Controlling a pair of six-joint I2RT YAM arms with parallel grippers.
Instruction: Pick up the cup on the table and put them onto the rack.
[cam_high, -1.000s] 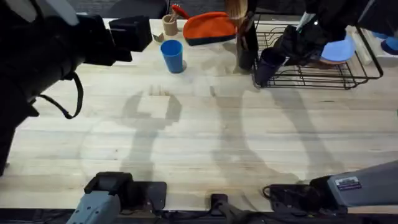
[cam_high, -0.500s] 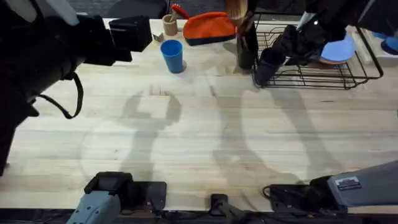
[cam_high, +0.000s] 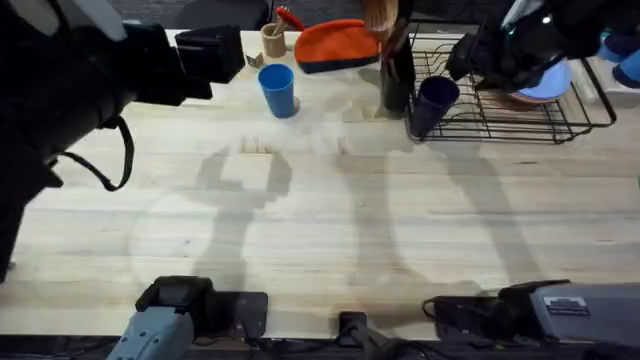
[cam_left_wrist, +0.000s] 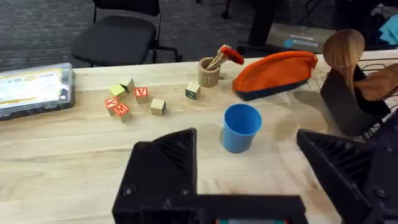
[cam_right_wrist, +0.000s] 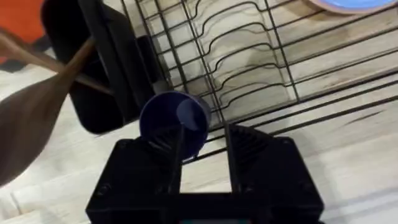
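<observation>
Navy cup (cam_right_wrist: 176, 121) in rack (cam_right_wrist: 249, 50).

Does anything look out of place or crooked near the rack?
The dark cup stands inside the rack, at its near left corner. The blue cup stands upright on the table.
</observation>
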